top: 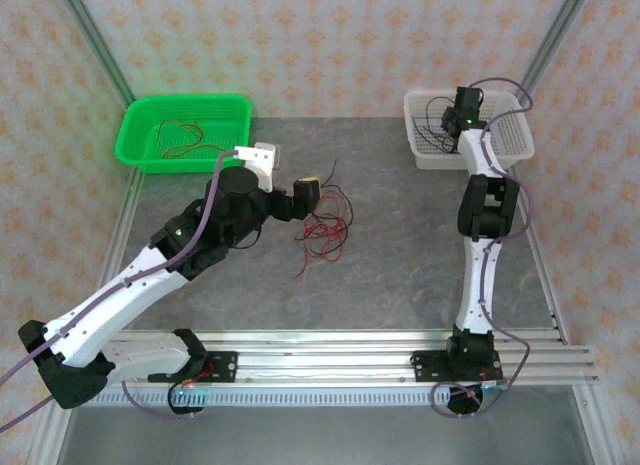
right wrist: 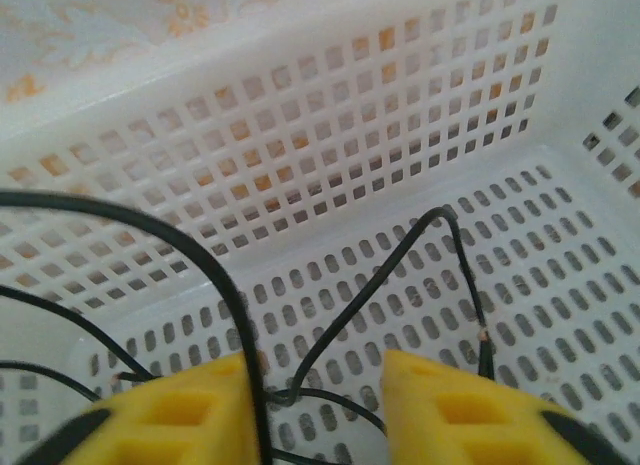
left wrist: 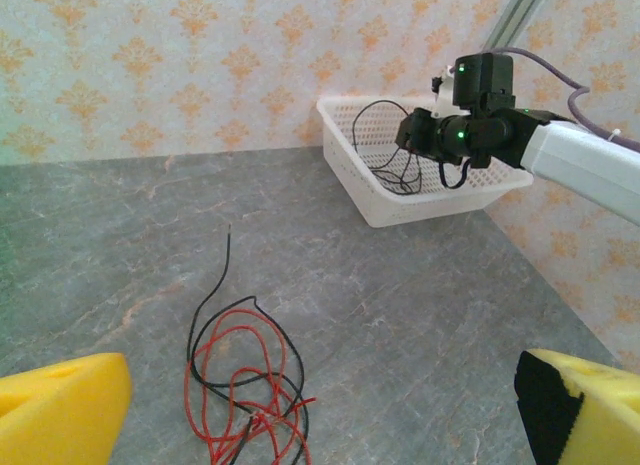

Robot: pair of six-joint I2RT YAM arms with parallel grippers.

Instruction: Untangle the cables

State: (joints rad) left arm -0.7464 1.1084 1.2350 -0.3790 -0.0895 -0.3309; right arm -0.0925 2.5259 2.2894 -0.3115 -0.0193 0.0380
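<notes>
A tangle of thin red and black cables (top: 325,230) lies on the grey table, seen up close as looping strands (left wrist: 245,385). My left gripper (top: 307,194) hovers just left of the tangle. It is open (left wrist: 320,415), with its yellow fingers (left wrist: 60,410) wide apart and nothing between them. My right gripper (top: 452,125) is down inside the white basket (top: 510,135). It stands open (right wrist: 315,410) over loose black cables (right wrist: 330,325). One black strand (right wrist: 225,285) runs down along its left finger (right wrist: 170,420). Red cables (top: 180,135) lie in the green basket (top: 135,135).
The green basket stands at the back left and the white basket (left wrist: 400,210) at the back right, against the patterned walls. The right arm (left wrist: 580,160) reaches over the white basket's rim. Bare table (top: 400,265) stretches between the tangle and the right arm.
</notes>
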